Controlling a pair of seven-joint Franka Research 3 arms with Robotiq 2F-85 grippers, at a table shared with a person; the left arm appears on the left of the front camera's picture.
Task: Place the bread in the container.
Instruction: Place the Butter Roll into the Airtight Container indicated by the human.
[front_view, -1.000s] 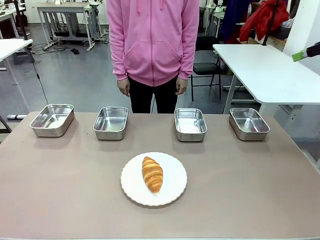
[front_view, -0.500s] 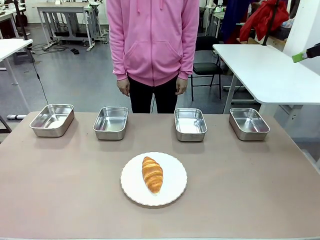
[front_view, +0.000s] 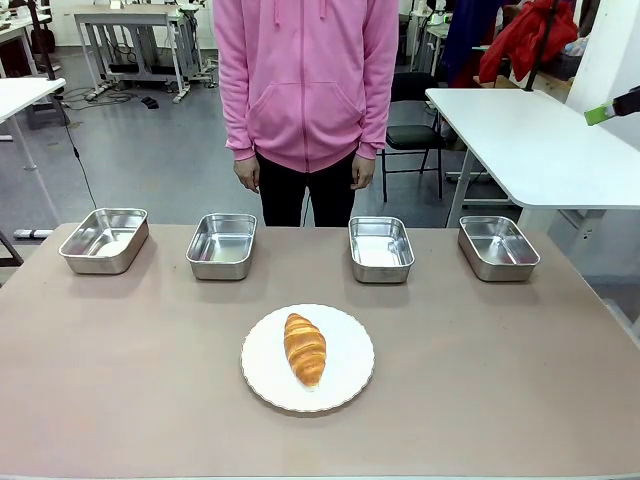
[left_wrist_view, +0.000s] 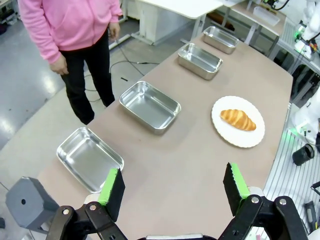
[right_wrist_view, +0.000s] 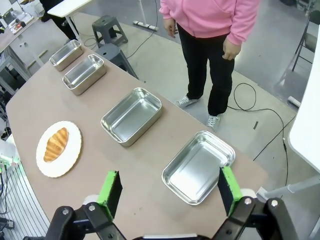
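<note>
Bread (front_view: 305, 349) is being carried by the plate (front_view: 350, 385). It is lying on the plate's middle with its long axis running roughly near-to-far across the table (front_view: 520, 380). The plate is being borne by the table near its centre, on the robot's side of the tray row. Four empty steel trays are being shown lined up along the far edge: tray 1 (front_view: 104, 240) at the robot's far left, then tray 2 (front_view: 222, 245), tray 3 (front_view: 381, 249), and tray 4 (front_view: 498, 247) at the far right. All are being kept well apart from each other and from the plate, and the bread is being touched by none of them. The plate is being shown roughly opposite the gap between tray 2 and tray 3. Which tray is meant for the bread cannot be told. The left gripper (left_wrist_view: 173, 175) is being held high above the table's left end. Its fingers (left_wrist_view: 111, 186) are being kept spread wide, with nothing between them and nothing being touched; tray 1 is being seen below, just beyond the fingers. The right gripper (right_wrist_view: 169, 176) is being held high over the right end. Its fingers (right_wrist_view: 111, 192) are likewise being kept spread wide, with nothing being gripped; tray 4 is being seen below it. A person (front_view: 305, 90) in a pink hoodie is being shown standing at the far side behind tray 2 and tray 3, with hands (front_view: 247, 175) being left hanging at the sides and nothing being held.
</note>
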